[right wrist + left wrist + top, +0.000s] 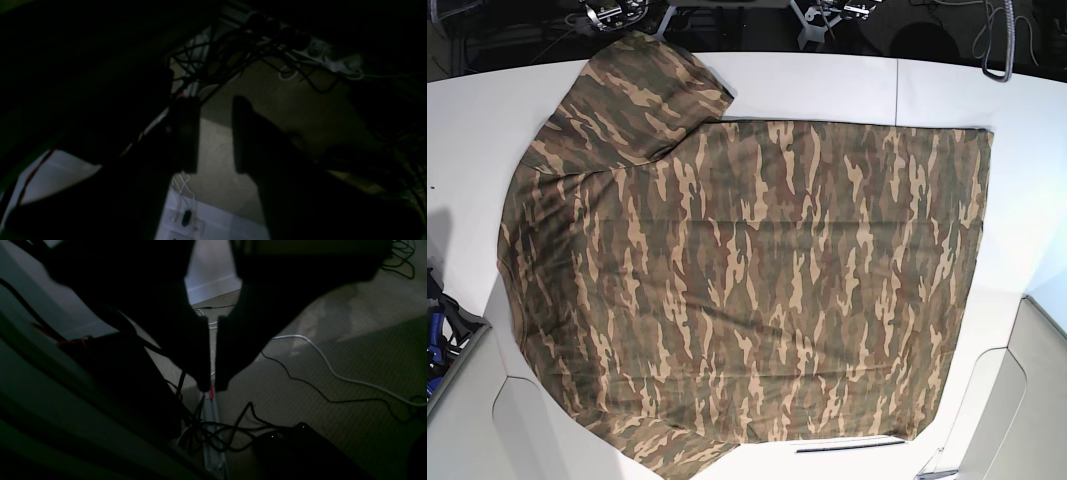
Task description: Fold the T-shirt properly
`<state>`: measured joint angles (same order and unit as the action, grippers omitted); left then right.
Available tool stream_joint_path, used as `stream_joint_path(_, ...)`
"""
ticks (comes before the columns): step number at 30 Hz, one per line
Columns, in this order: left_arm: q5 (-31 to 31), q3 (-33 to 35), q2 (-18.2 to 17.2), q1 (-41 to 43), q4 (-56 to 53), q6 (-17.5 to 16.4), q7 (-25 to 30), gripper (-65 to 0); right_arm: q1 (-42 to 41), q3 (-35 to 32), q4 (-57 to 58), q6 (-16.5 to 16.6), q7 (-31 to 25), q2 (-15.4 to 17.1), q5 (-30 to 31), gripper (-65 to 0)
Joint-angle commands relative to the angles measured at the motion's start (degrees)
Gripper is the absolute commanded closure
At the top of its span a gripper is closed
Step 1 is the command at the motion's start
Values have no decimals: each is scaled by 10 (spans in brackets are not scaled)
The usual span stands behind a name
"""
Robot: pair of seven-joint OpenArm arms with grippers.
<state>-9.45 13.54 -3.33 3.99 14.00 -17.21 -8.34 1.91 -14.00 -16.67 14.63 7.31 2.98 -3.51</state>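
Lying flat: T-shirt [747, 290] spread across the white worktop [827, 85], frame centre.
Left end effector [211, 386]: fingers together, empty, above the floor.
Right end effector [215, 136]: fingers apart, empty.
Risk: a one-layer pinch could drag the cloth askew.

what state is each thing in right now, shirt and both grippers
T-shirt: spread flat on the white table, unfolded, one sleeve lying out at the top left corner, nothing gripping it.
left gripper: jaws shut, empty, hanging over the carpeted floor and its cables, off the table.
right gripper: jaws apart, empty, also over the floor.
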Motion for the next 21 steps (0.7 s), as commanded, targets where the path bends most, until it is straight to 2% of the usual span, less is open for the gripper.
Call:
stream_joint_path(1,0,0,0,2,3,-6,-4,-30,-1,1,-4,6,-3,0,-1,-156)
stream_joint_path(4,0,0,0,2,3,-11,-14,-30,-1,1,-4,6,-3,0,-1,-156)
stream_joint_path(7,0,0,-4,7,3,-63,-14,-30,-1,1,-4,6,-2,0,-1,-156)
stream_joint_path(10,0,0,-5,15,3,-93,-13,-30,-1,1,-4,6,-2,0,-2,-156)
stream_joint_path(19,0,0,-10,43,8,-92,4,-30,38,1,-40,6,-2,2,-2,-156)
stream_joint_path(21,0,0,-16,52,22,-109,-1,-30,57,1,-64,6,0,3,-2,-156)
